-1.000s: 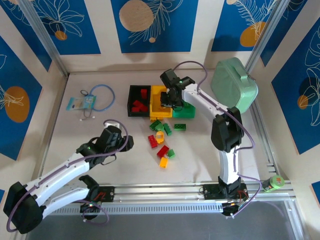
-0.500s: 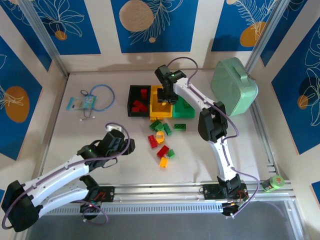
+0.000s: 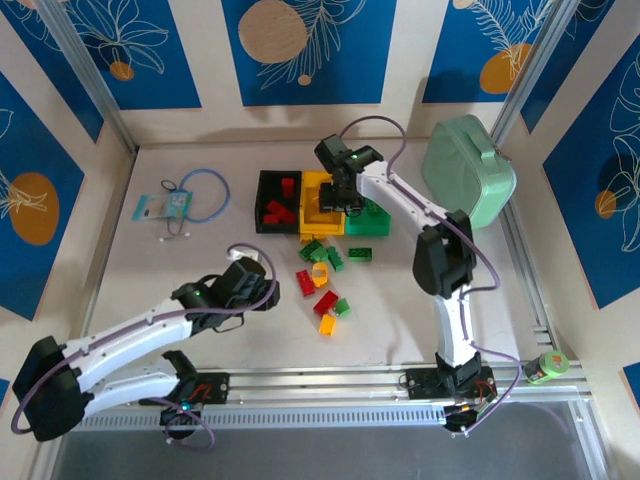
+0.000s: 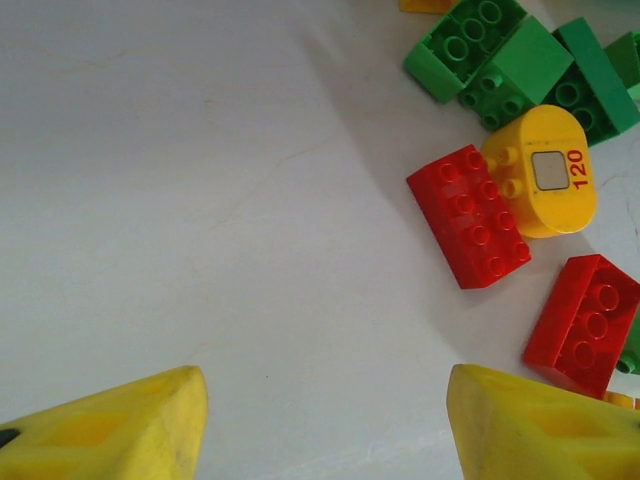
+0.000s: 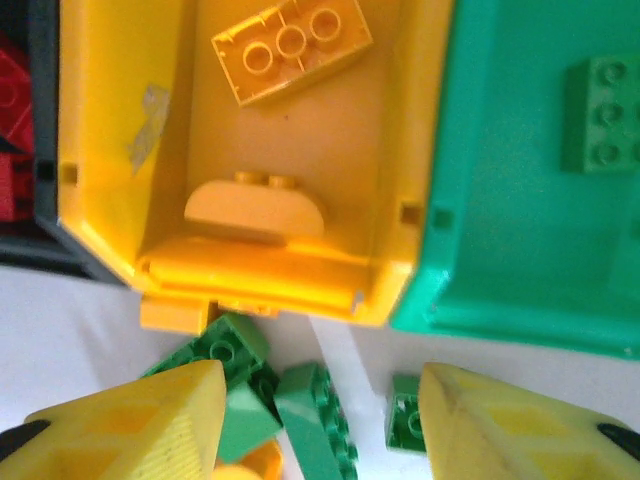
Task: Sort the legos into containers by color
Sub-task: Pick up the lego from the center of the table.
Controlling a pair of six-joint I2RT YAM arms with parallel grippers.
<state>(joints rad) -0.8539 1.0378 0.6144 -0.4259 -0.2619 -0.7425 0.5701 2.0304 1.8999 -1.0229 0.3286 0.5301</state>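
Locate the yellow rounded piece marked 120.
The yellow piece lies on the table at upper right in the left wrist view, right beside a red brick on its left and just below a cluster of green bricks.

Red "120" on yellow rounded lego point(image 4: 540, 172)

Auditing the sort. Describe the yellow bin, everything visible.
The yellow bin is an open-topped rectangular box of glossy plastic, standing upright, joined between the black bin and the green bin. Inside lie a rectangular brick, yellow-orange and askew, and a rounded brick, apart from each other. A pale scuff marks one inner wall. The right gripper hangs open over its near end, touching nothing.
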